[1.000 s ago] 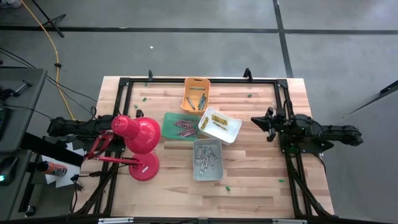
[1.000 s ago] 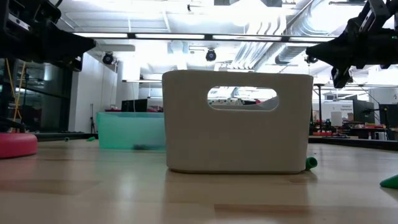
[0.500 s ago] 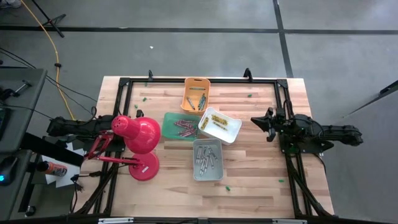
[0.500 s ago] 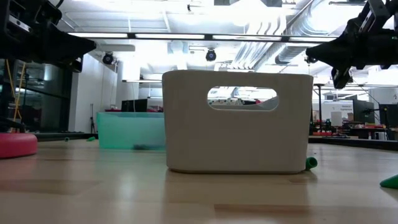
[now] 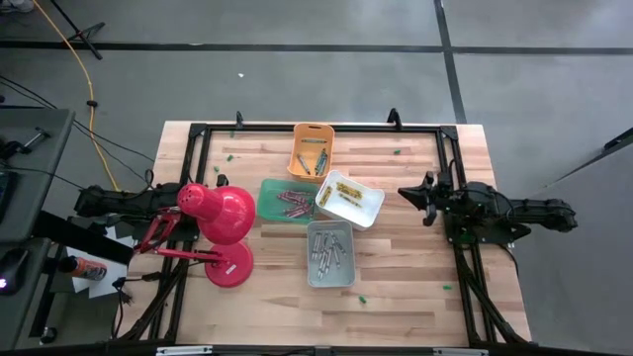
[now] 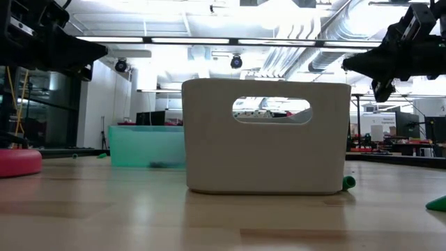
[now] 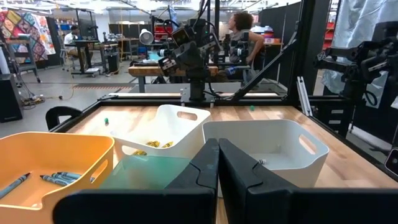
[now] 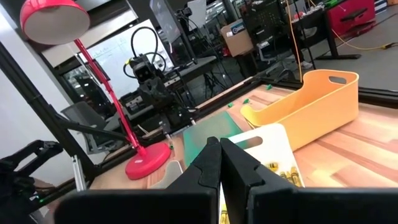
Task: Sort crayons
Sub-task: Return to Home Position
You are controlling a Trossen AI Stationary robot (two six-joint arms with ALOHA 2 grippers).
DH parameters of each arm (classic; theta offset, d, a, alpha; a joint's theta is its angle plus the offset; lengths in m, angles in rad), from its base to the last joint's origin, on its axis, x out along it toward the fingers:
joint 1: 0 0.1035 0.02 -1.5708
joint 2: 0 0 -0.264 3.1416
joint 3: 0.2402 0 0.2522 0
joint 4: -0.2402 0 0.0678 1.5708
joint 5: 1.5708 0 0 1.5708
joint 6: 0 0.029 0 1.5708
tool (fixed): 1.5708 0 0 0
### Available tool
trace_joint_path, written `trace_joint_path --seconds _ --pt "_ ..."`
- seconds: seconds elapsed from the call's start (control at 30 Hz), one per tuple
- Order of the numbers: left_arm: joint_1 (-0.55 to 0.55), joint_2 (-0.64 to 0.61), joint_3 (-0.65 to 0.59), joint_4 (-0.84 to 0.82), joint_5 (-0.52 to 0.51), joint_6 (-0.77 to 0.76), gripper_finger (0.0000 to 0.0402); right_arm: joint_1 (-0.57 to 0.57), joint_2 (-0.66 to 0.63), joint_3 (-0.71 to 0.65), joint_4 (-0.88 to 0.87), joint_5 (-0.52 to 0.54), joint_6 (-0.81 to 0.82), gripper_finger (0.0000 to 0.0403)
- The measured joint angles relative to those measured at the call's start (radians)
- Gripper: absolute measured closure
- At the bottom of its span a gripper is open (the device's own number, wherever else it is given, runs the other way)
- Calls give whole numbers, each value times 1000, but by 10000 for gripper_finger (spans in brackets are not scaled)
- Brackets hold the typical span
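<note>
Four bins cluster mid-table, and every one of the crayons [image 5: 291, 205] I can see lies inside one of them. Reddish ones are in the green bin [image 5: 268, 191], blue ones in the orange bin [image 5: 313, 128] just beyond it toward the far edge, yellow ones in the tilted white bin [image 5: 372, 212] right beside it on its right, and grey ones in the grey bin [image 5: 330, 282] just nearer than it. Both arms hang above the table apart from the green bin, the right gripper [image 8: 214, 143] out past the white bin and the left gripper [image 7: 217, 144] on the opposite side by the red lamp [image 5: 220, 213], each with its fingers pressed together on nothing.
</note>
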Motion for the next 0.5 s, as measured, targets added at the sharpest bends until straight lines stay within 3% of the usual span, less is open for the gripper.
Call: trace_joint_path --seconds 0.5 --pt "0 0 0 0 0 0 401 0 0 0 -7 0 0 402"
